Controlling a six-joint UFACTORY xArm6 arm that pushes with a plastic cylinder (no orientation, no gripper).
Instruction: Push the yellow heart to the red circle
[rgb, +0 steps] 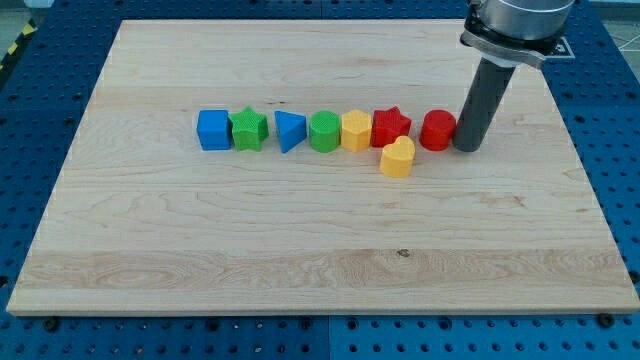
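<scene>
The yellow heart (398, 158) lies on the wooden board just below the row of blocks, under the gap between the red star (391, 126) and the red circle (437, 130). The red circle is the row's rightmost block. My tip (468, 147) rests on the board right next to the red circle's right side, touching or nearly touching it. The tip is about 70 pixels to the right of the yellow heart and slightly above it.
The row runs left from the red star: a yellow hexagon (356, 131), a green circle (324, 132), a blue triangle (289, 131), a green star (248, 129), a blue cube (213, 130). The wooden board (300, 250) sits on a blue perforated table.
</scene>
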